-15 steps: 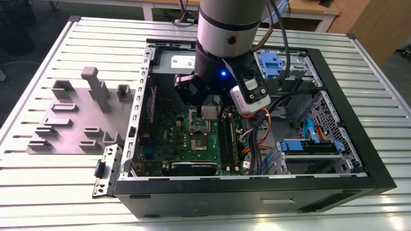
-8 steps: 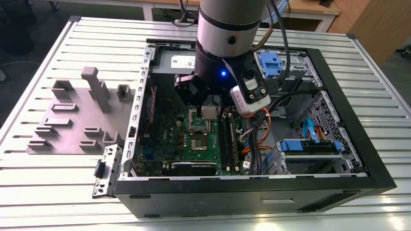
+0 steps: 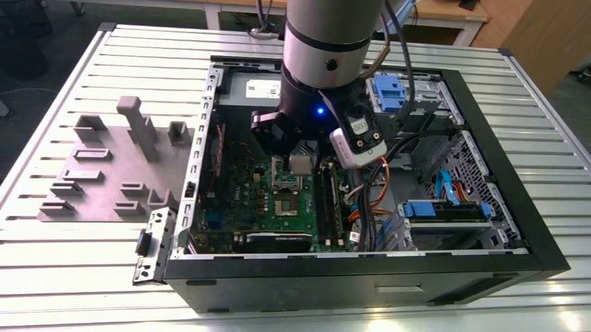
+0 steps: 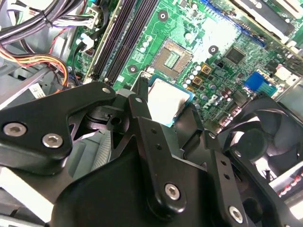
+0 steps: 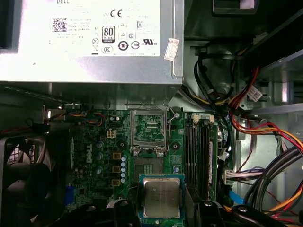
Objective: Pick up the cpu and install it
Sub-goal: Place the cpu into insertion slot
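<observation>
The cpu [image 5: 162, 197] is being clamped between the fingers [image 5: 124, 212] above the open case [image 3: 369, 280], which is being carried mid-frame in the exterior view by the slatted surface [image 3: 102, 277].

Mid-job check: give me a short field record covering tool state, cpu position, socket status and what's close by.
tool: shut on the cpu, inside the open computer case
cpu: raised above the motherboard, metal top facing the first wrist camera
socket frame: no cpu in it; the cpu is apart from it
nearby: fan, cable bundles
install: not yet done
</observation>
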`<action>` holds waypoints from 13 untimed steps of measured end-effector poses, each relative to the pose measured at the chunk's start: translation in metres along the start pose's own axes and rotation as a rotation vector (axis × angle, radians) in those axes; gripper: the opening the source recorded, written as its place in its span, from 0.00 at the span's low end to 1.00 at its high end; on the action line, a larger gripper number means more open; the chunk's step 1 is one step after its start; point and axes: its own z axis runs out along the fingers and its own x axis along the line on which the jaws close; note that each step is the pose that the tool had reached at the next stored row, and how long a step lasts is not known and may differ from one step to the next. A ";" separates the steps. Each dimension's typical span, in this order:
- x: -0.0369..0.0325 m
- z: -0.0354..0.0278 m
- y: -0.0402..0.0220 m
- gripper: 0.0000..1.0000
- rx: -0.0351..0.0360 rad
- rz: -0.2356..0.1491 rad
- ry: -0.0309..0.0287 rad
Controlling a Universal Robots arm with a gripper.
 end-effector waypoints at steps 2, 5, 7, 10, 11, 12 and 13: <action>-0.0001 0.0036 -0.0002 0.47 0.0000 0.000 0.0000; -0.0001 0.0090 -0.0006 0.47 0.0003 0.000 0.0002; -0.0001 0.0127 -0.0017 0.47 0.0005 0.000 0.0010; 0.0000 0.0180 -0.0022 0.47 0.0007 0.000 0.0015; 0.0001 0.0198 -0.0023 0.47 0.0006 0.000 0.0016; 0.0002 0.0213 -0.0028 0.47 0.0005 0.000 0.0017; 0.0003 0.0221 -0.0039 0.47 0.0008 0.000 0.0019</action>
